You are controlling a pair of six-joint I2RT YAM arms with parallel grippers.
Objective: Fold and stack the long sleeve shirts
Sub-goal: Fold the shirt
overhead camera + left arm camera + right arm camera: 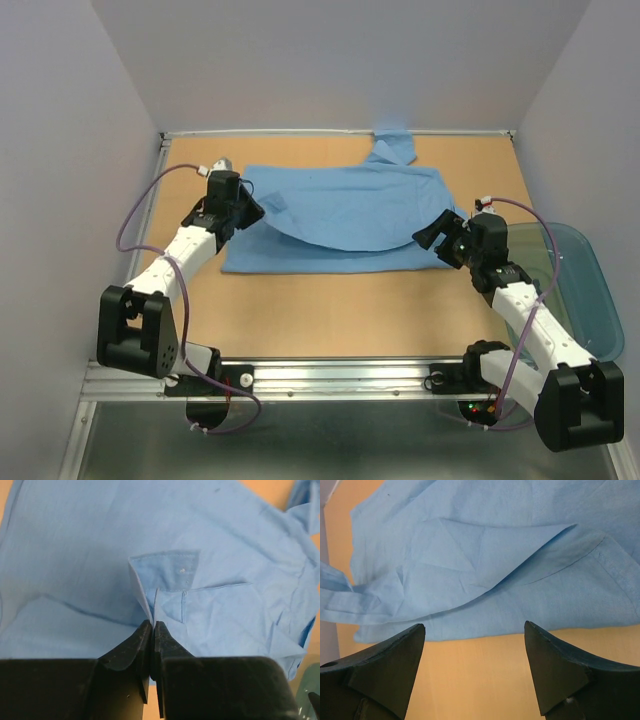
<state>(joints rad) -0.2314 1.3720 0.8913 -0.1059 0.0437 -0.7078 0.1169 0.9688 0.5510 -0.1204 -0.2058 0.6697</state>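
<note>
Your left end effector (152, 627) pinches shut on a thin fold of the shirt (340, 215), which lies spread on the counter (330, 310) toward 12 o'clock, while the right end effector (474, 625) gapes empty at its 3 o'clock edge, so a one-sided pull may slip or skew it.

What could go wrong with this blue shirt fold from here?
The left gripper pinches only a thin edge of the shirt at its very tips; the cloth could slip free when pulled. The right gripper is open and holds nothing, so a one-sided pull may drag the shirt askew. A cloth flap pokes out at the far edge of the table and might stay outside the fold.
</note>
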